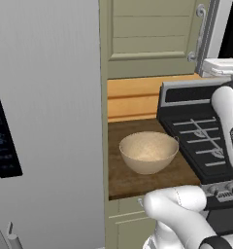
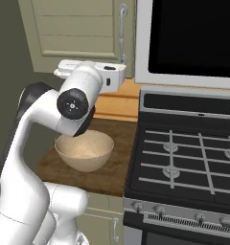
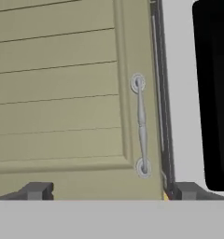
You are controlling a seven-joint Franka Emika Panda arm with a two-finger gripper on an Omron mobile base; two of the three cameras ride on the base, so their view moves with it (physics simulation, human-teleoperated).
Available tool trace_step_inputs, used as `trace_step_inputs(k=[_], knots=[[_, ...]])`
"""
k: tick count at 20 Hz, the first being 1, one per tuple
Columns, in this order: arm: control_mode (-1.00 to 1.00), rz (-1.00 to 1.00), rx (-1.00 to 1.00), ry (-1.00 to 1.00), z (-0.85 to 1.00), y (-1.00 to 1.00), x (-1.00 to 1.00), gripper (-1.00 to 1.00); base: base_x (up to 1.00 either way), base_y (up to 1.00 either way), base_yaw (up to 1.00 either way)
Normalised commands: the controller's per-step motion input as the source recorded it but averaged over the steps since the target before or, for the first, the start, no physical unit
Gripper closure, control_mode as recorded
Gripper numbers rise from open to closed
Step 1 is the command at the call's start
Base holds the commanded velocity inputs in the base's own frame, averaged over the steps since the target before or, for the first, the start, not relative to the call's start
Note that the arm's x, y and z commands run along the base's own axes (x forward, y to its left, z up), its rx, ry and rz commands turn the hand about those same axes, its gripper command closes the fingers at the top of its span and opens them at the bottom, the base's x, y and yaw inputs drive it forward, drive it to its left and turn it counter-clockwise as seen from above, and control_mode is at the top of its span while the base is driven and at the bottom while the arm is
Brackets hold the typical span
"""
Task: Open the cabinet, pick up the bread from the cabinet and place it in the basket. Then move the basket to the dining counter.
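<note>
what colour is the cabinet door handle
Silver-grey, on the olive-green cabinet; the handle shows best in the hand view.

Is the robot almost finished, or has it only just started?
Only just started. Nothing looks done yet: the cabinet door is shut and the basket sits empty on the worktop. Right now the open gripper faces the silver handle without touching it. Opening the door, moving the bread and carrying the basket are all left.

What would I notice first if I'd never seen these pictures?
Probably the big beige basket sitting on the dark wood worktop, between the grey fridge and the black stove. Above it hangs the green cabinet, door closed, with its silver handle right ahead of the gripper.
</note>
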Motion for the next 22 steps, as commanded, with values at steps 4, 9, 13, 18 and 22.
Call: trace_step_inputs(k=[4,9,13,18,22], knots=[[-1.0,-0.1,0.0,-0.23,0.0,-0.03,0.46,-1.0,0.0,0.0,0.0],[-1.0,-0.1,0.0,-0.22,0.1,-0.13,0.28,-1.0,0.0,0.0,0.0],[-1.0,-0.03,0.02,-0.07,0.17,-0.13,0.63,-1.0,0.0,0.0,0.0],[-1.0,0.01,0.04,0.0,0.2,-0.34,0.52,-1.0,0.0,0.0,0.0],[-1.0,0.02,0.01,0.0,0.01,-0.31,0.46,-1.0,0.0,0.0,0.0]])
